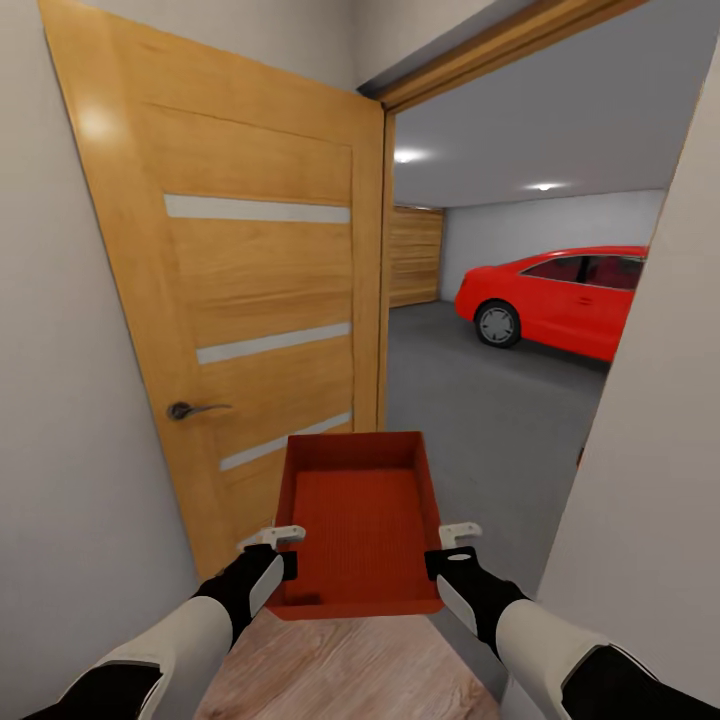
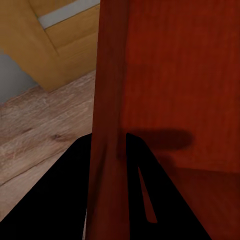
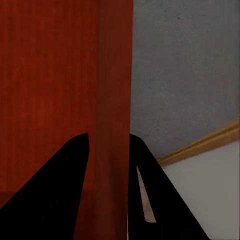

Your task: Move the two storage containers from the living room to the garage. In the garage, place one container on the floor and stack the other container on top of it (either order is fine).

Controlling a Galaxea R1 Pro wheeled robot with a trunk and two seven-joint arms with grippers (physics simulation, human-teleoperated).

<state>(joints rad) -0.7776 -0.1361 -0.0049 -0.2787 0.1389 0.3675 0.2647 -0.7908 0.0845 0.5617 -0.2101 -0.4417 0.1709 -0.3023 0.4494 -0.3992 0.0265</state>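
Orange-red, the storage container (image 1: 360,520) is carried level in the head view, the left end effector (image 1: 278,545) and right end effector (image 1: 452,543) each clamped on a side wall. It is held in the doorway, between the open wooden door (image 1: 240,290) and a pale wall (image 1: 650,480); garage floor (image 1: 480,400) lies open ahead, a red car (image 1: 565,295) well apart. In both wrist views, fingers (image 2: 65,195) (image 3: 55,190) straddle the thin wall. A corner could probably catch the door frame and be twisted loose.

Open wooden door (image 1: 250,300), grey garage floor (image 1: 480,400) (red car (image 1: 560,300) parked), ceiling lights (image 1: 408,156)
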